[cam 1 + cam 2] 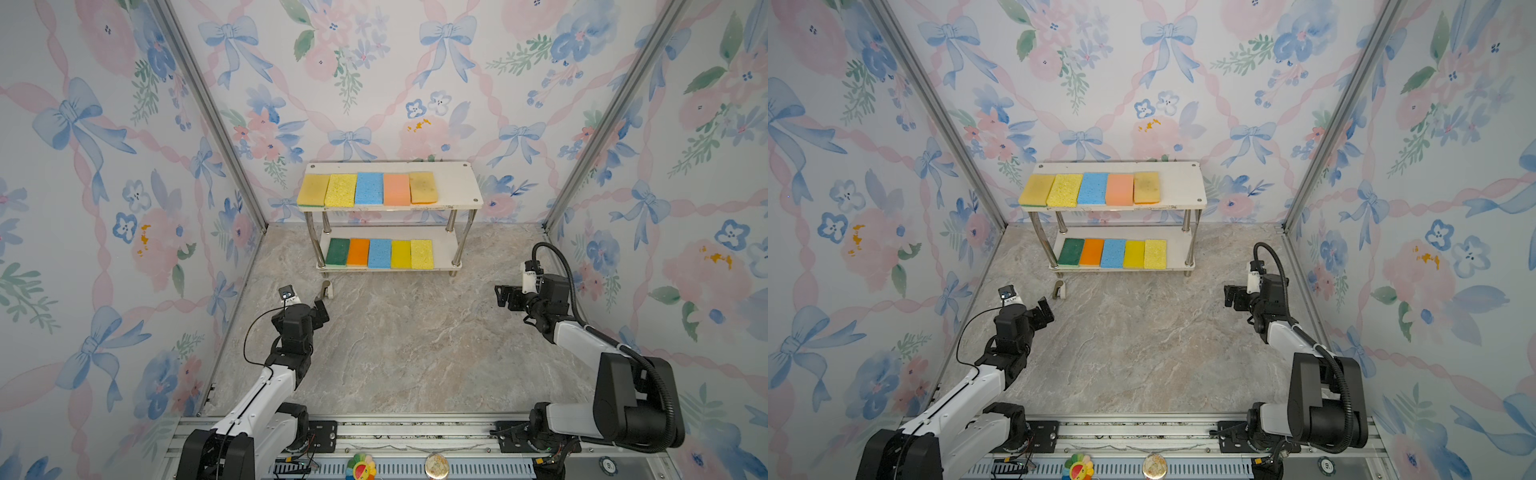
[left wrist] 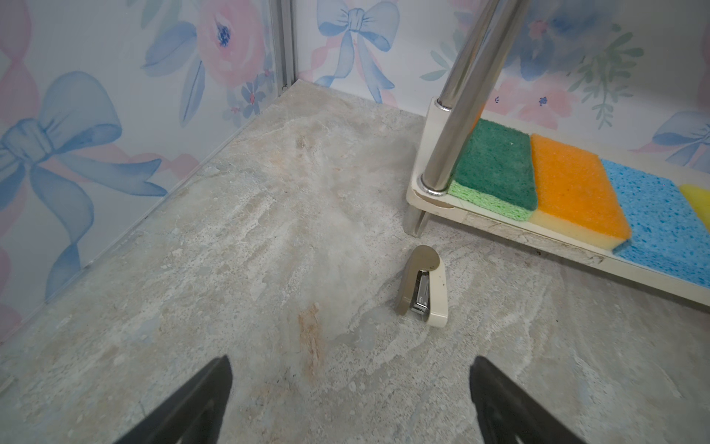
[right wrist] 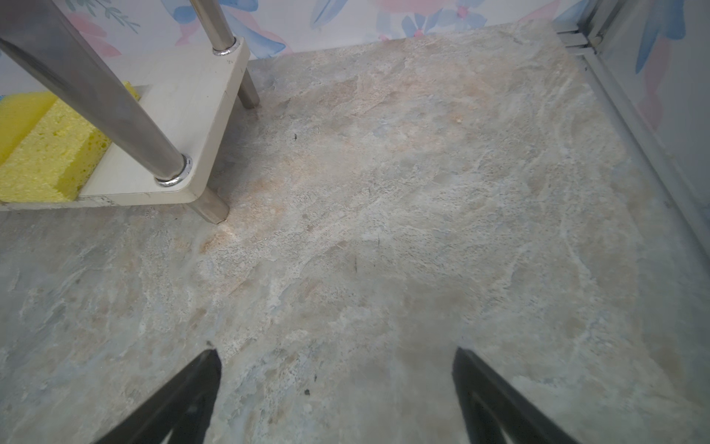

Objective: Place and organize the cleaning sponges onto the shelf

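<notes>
Sponges (image 1: 369,188) all lay on shelf (image 1: 457,183). Jaws stood apart, empty: left gripper (image 2: 351,369), right gripper (image 3: 336,355). Risk: left gripper could shove near stapler (image 2: 424,286) into shelf leg.

The shelf (image 1: 457,187), a two-tier rack of white boards on shiny metal legs, is seen at upper centre in both top views. Five sponges are laid flat, side by side, on the upper board: golden sponge (image 1: 313,190), pale yellow sponge (image 1: 340,190), blue sponge (image 1: 369,188), peach sponge (image 1: 396,189), tan sponge (image 1: 423,187). The lower board carries a green sponge (image 1: 338,251), orange sponge (image 1: 358,252), lower blue sponge (image 1: 380,253), bright yellow sponge (image 1: 401,254) and porous yellow sponge (image 1: 422,254), with their edges touching. The right end of each board is left bare.
</notes>
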You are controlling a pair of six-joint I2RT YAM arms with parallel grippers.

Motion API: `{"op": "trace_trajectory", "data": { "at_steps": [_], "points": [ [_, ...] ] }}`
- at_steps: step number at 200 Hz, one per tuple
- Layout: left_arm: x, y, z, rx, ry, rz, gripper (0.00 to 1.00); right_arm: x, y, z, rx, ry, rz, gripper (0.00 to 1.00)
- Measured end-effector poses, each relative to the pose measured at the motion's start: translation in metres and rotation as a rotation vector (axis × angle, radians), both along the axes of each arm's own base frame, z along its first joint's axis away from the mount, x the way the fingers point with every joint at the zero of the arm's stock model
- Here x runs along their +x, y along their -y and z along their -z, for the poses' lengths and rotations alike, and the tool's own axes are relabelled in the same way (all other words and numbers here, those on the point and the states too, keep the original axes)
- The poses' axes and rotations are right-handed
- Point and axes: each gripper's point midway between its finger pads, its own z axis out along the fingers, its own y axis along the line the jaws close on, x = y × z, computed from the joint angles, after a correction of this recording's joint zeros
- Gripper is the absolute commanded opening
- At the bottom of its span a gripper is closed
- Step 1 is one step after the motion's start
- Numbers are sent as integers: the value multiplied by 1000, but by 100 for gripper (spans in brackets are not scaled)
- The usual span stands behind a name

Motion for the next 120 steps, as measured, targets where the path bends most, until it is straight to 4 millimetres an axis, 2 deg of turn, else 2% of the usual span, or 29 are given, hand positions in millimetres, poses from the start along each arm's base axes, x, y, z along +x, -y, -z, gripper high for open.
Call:
{"op": "trace_trajectory", "data": {
  "at_steps": [28, 71, 94, 120],
  "points": [
    [5, -4, -3, 47, 32, 5, 98, 8, 2, -5, 1, 72, 14, 97],
    [2, -8, 4, 84, 83, 10, 98, 8, 2, 2, 7, 114, 19, 97],
    [7, -4, 7, 89, 97, 34, 98, 8, 2, 6, 7, 115, 18, 97],
    [14, 1, 7, 87, 116, 63, 98, 11, 2, 1, 5, 140, 17, 97]
  ]
}}
